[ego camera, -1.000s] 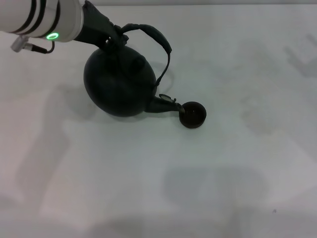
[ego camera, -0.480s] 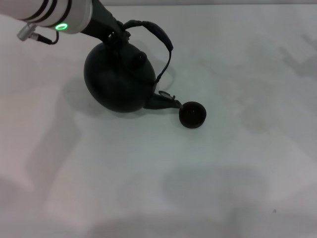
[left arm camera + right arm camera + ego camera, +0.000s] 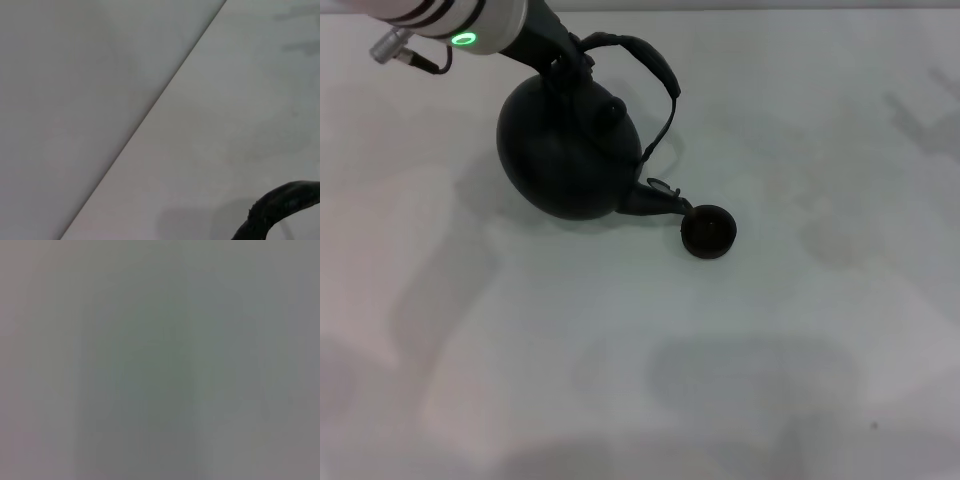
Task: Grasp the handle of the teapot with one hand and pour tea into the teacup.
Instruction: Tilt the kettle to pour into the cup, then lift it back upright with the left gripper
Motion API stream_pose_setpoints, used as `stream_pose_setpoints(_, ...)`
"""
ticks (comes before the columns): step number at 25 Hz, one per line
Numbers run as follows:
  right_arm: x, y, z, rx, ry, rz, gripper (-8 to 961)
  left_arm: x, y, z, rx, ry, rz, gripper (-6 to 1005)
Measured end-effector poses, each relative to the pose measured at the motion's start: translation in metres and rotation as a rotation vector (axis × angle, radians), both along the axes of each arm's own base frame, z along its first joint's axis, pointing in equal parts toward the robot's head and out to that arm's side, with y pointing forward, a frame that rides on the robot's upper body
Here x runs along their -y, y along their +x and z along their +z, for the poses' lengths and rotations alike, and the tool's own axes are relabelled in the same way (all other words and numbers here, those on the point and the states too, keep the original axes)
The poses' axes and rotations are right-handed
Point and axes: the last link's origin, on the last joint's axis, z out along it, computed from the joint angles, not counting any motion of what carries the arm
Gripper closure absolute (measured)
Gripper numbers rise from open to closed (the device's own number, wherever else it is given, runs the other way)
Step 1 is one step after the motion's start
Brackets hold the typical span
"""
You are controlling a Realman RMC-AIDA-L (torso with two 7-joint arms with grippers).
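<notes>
Teapot [image 3: 570, 150]: large, round, matte black, knobbed lid on top; tipped toward its short spout, which points down and to the robot's right. Position: far left part of the counter [image 3: 770, 350].

Handle [image 3: 655, 70]: dark, thick arched bail with a rough wrapped look, rising over the pot and leaning to the spout side; a short stretch shows in the left wrist view.

Teacup [image 3: 708, 231]: tiny, round, dark, handleless, upright on the counter; spout tip at its far-left rim, contact unclear.
</notes>
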Motion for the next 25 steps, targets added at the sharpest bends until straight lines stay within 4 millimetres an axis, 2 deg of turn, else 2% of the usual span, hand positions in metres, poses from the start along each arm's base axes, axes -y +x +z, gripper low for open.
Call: stream_pose_setpoints(25,-0.0023,-0.0018,-0.0027,-0.004,-0.008,0.001,96,0.0025,0.0084,-0.0077,-0.089,-0.018,-0.019,851)
